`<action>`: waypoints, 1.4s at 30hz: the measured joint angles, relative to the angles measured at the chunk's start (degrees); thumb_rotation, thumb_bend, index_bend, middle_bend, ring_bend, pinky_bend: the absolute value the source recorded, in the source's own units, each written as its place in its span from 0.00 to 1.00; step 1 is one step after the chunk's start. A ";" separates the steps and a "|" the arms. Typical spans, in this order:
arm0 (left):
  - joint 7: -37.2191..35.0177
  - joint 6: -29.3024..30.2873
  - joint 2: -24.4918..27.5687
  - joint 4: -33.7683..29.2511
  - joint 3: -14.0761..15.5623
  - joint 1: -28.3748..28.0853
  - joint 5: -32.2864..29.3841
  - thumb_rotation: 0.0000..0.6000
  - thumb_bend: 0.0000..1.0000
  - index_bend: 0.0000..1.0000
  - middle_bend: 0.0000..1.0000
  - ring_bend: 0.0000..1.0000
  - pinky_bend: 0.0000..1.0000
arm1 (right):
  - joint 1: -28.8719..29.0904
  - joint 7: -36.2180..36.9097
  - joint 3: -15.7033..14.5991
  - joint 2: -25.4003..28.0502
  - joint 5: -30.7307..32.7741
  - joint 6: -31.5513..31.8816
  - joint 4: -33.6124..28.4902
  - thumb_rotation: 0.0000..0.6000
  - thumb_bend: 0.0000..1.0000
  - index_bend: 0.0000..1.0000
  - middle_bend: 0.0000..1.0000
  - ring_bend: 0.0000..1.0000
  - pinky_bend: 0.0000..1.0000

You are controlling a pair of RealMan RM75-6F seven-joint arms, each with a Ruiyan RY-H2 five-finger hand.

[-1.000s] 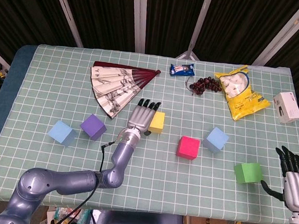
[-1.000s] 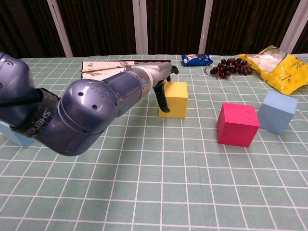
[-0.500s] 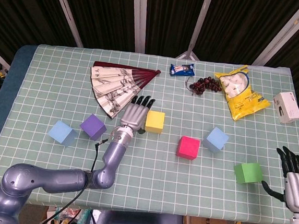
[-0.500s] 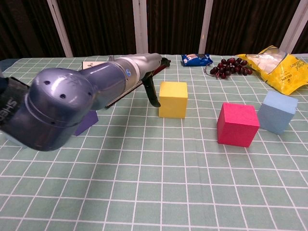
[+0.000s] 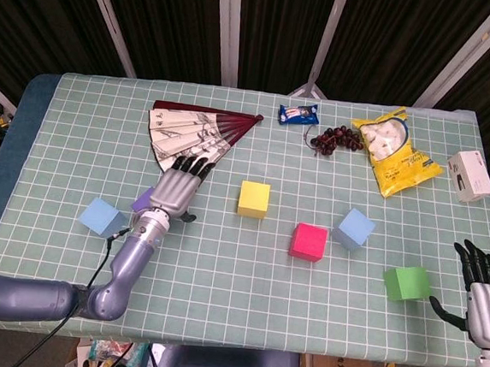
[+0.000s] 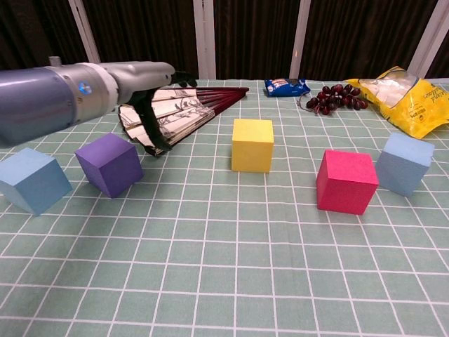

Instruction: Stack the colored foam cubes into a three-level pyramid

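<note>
All the foam cubes lie singly on the checked cloth. The yellow cube (image 5: 254, 199) (image 6: 252, 144) stands mid-table, with the pink cube (image 5: 308, 241) (image 6: 346, 182) and a light blue cube (image 5: 355, 228) (image 6: 404, 163) to its right. The green cube (image 5: 406, 283) is near the front right. At the left are the purple cube (image 5: 140, 199) (image 6: 109, 164) and another light blue cube (image 5: 102, 218) (image 6: 32, 180). My left hand (image 5: 176, 188) (image 6: 147, 88) hovers open over the purple cube's far side, holding nothing. My right hand (image 5: 481, 277) is open just right of the green cube.
A spread paper fan (image 5: 193, 136) (image 6: 182, 109) lies just beyond my left hand. Along the back are a blue snack packet (image 5: 298, 114), dark grapes (image 5: 336, 139) and a yellow bag (image 5: 394, 149). A white box (image 5: 471, 175) sits at the right edge.
My left hand has drawn away from the yellow cube and swung left to the purple cube. The yellow cube stays in place. The right hand has not moved.
</note>
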 measured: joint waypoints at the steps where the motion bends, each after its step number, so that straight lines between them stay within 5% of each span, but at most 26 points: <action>1: -0.30 -0.02 1.35 -0.89 0.79 0.62 0.77 1.00 0.09 0.00 0.03 0.04 0.04 | -0.02 -0.10 0.00 -0.04 -0.02 0.06 0.01 1.00 0.24 0.00 0.00 0.00 0.00; 22: -10.36 -10.87 19.88 -8.29 9.55 6.23 10.93 1.00 0.03 0.00 0.03 0.04 0.04 | -0.10 -0.95 0.01 -0.41 -0.08 0.28 0.03 1.00 0.24 0.00 0.00 0.00 0.00; 42: -12.94 -17.04 16.14 4.99 13.36 4.95 20.49 1.00 0.03 0.00 0.03 0.04 0.04 | -0.14 -1.60 0.02 -0.65 -0.17 0.46 0.05 1.00 0.24 0.00 0.00 0.00 0.00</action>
